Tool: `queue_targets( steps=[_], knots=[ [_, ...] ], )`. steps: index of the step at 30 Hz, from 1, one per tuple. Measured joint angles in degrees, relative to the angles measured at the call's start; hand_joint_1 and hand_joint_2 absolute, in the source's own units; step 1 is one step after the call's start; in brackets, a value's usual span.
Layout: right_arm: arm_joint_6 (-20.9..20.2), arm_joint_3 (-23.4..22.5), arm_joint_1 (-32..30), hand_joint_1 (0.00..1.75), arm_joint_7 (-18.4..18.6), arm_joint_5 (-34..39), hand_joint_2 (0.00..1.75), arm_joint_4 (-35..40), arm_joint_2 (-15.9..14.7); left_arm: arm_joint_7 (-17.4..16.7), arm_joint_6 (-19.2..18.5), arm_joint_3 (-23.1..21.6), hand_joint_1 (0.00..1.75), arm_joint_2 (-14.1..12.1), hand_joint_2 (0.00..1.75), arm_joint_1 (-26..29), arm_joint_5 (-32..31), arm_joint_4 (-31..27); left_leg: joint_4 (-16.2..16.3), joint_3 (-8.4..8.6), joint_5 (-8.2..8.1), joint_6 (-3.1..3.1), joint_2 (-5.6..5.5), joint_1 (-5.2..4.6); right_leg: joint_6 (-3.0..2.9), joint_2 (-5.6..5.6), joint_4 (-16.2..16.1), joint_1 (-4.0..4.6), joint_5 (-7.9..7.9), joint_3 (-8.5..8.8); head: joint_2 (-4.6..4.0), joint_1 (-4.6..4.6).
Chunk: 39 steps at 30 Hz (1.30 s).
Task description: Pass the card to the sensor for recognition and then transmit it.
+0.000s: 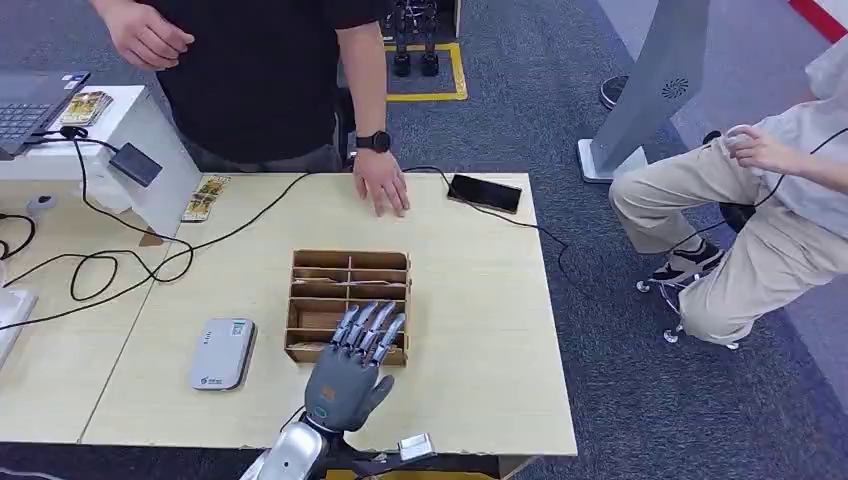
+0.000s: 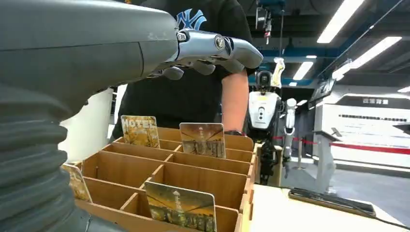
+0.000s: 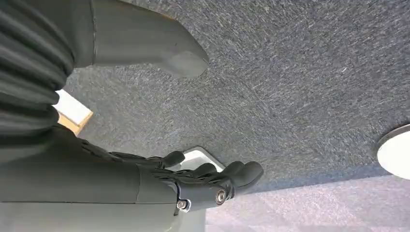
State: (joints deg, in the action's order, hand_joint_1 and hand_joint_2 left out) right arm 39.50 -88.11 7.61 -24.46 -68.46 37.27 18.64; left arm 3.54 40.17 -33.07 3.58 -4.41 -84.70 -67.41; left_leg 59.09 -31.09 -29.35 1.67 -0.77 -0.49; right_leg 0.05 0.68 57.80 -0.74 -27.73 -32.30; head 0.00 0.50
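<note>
A wooden divided card box (image 1: pixel 348 259) stands in the middle of the table. In the left wrist view several picture cards stand upright in its compartments (image 2: pixel 121 166), among them one at the near side (image 2: pixel 181 207) and two at the far side (image 2: pixel 202 139). My left hand (image 1: pixel 352 368) hovers over the box's near edge with its fingers (image 2: pixel 212 46) stretched out and nothing in it. A flat grey card sensor (image 1: pixel 223 352) lies on the table left of the box. My right hand (image 3: pixel 193 181) hangs over the carpet, loosely spread and holding nothing.
A person stands at the far side with a hand (image 1: pixel 382 186) on the table beside a black phone (image 1: pixel 485 192). More cards (image 1: pixel 205 198) lie at the far left near a white stand with a black scanner (image 1: pixel 135 163). Cables cross the left side. Another person (image 1: pixel 770 200) sits at the right.
</note>
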Motion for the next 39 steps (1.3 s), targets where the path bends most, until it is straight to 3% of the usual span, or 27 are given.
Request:
queue_targets(
  steps=[14,30,39],
  knots=[
    [0.00,0.00,0.00,0.00,0.00,0.00,1.75,0.00,0.00,-0.17,-0.02,0.00,0.00,0.00,1.75,-0.06,-0.04,0.52,0.00,0.00,0.00,0.00,0.00,0.00,0.00,0.00,0.00,0.00,0.00,0.00,0.00,0.00],
    [0.00,0.00,0.11,0.00,-0.35,-1.22,1.75,-0.48,0.00,-7.45,-0.04,-0.24,0.00,1.86,1.75,-5.58,-0.11,8.35,0.00,0.00,0.00,0.00,0.01,0.00,0.00,0.01,0.00,0.00,0.00,0.00,0.00,-0.02],
    [0.00,0.00,0.11,0.00,0.00,-1.40,1.75,-0.50,0.00,-10.42,-0.02,-0.24,0.00,2.80,1.75,-5.98,-0.09,9.31,0.00,0.00,0.00,0.00,0.01,0.00,0.00,0.00,0.00,0.00,0.00,0.00,0.00,0.00]
  ],
)
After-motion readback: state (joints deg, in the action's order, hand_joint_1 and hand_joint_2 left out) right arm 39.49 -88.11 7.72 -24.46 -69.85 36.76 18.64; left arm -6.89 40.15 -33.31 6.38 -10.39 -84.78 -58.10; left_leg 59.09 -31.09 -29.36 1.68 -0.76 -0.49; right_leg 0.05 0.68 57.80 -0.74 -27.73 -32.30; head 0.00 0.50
